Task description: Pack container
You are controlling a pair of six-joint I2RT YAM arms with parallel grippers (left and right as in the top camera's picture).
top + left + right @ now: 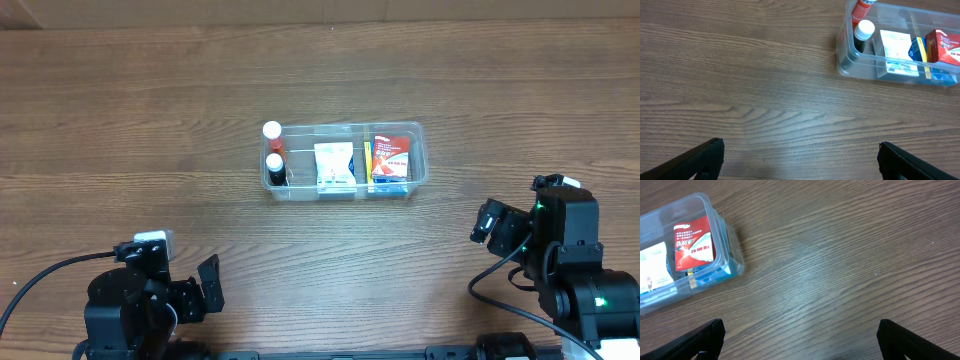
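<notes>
The clear plastic container (419, 128) sits at the table's middle. It holds two white-capped bottles (273, 150) at its left end, a white and blue box (334, 166) in the middle and a red box (390, 156) at the right. It also shows in the left wrist view (844, 60) and the right wrist view (735, 255). My left gripper (800, 160) is open and empty at the near left, far from the container. My right gripper (800, 337) is open and empty at the near right, apart from the container.
The wooden table (150, 120) lies bare all round the container. The two arm bases stand at the near edge, left (130, 305) and right (575, 270), with a black cable (40, 280) at the far left.
</notes>
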